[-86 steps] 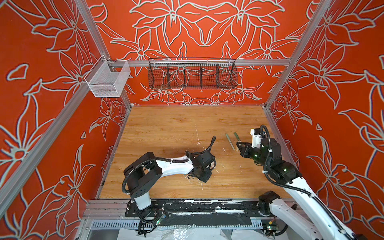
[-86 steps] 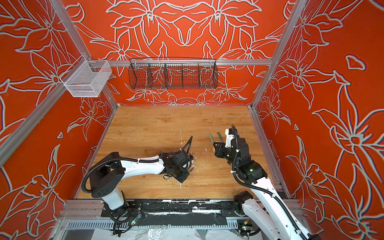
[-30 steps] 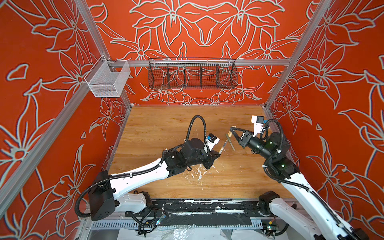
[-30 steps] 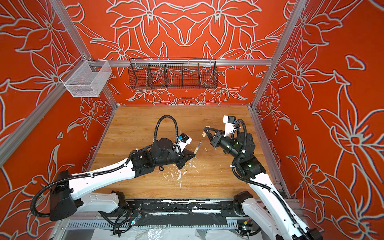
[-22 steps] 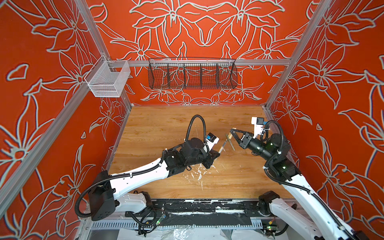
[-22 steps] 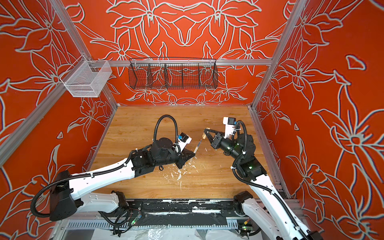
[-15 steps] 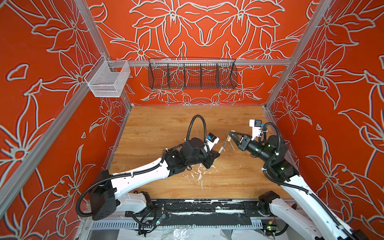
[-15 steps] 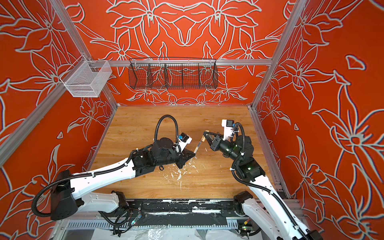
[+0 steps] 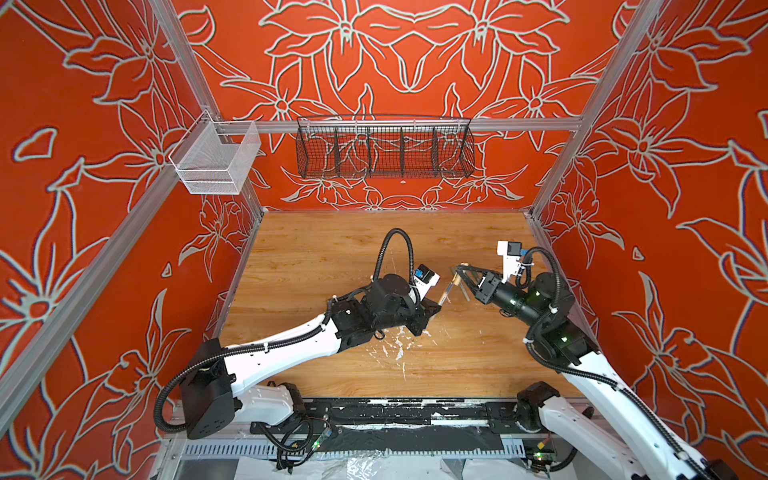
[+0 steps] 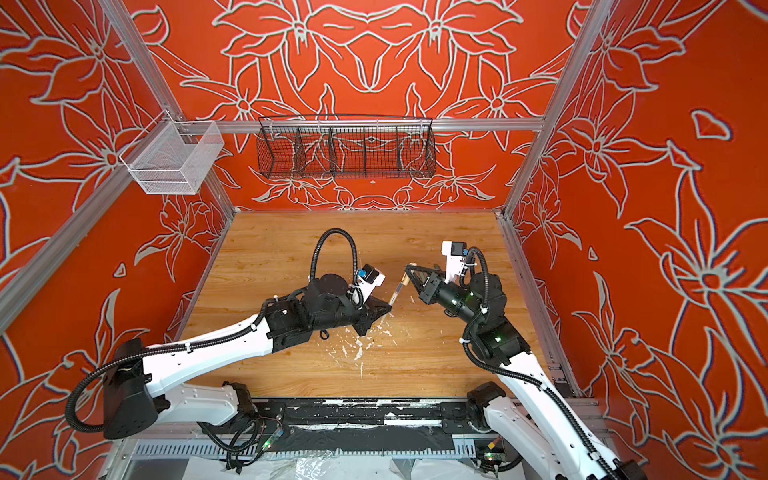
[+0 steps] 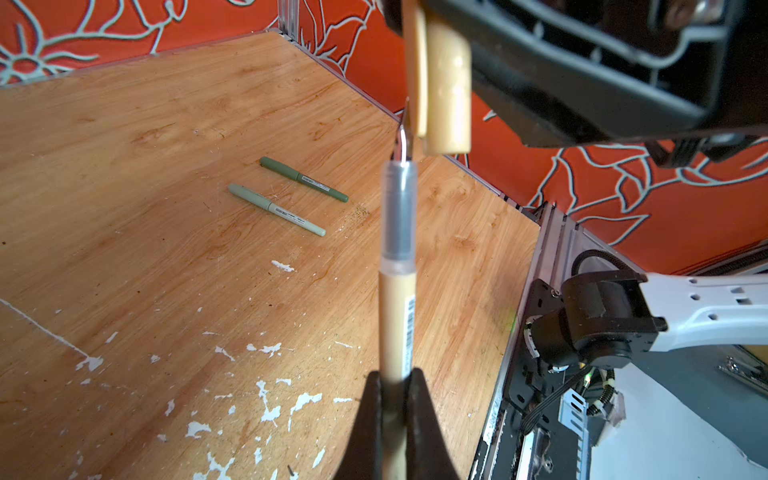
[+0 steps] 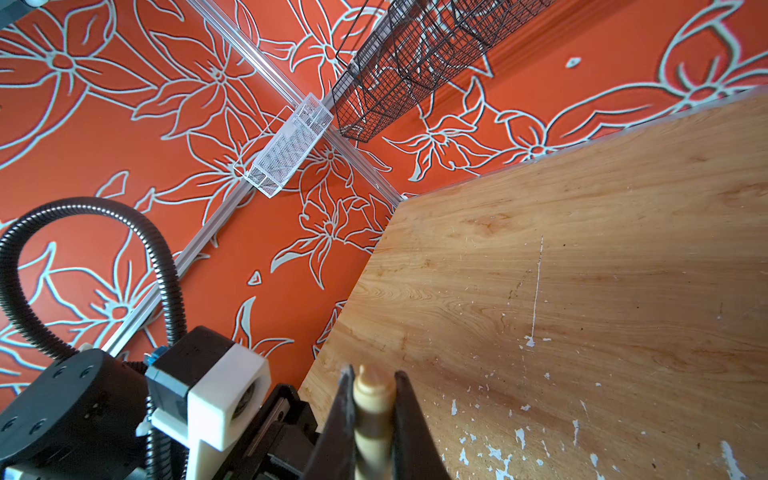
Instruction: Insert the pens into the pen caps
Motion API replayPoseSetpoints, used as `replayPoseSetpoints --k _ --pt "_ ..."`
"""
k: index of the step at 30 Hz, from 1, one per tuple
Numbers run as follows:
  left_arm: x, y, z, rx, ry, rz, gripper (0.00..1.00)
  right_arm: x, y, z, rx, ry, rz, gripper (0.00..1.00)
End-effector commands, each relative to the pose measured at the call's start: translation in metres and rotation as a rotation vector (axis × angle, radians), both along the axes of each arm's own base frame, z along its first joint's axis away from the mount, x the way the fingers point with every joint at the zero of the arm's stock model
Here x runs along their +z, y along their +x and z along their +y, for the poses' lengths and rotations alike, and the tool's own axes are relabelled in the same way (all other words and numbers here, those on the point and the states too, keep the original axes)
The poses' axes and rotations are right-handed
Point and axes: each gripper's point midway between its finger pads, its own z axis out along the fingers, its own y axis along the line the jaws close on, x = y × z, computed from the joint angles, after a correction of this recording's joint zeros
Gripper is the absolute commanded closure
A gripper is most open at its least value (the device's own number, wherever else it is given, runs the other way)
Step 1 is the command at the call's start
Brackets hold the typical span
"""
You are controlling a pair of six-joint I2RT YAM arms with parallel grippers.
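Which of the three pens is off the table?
The beige pen, clamped in the left gripper, bare tip pointing at the beige cap. The dark green pen and pale green pen lie side by side on the table.

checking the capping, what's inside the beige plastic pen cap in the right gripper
No pen shows inside the beige plastic pen cap: the metal nib of the slim beige pen in the left gripper sits beside its clip. The cap's bore is hidden in every view.
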Motion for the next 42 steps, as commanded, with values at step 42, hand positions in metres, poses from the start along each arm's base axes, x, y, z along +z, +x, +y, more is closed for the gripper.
replayPoseSetpoints --k 42 --pt "0.020 0.000 -0.002 -0.019 -0.050 -0.030 1.00 0.016 0.006 -0.004 -0.062 0.068 -0.082 1.00"
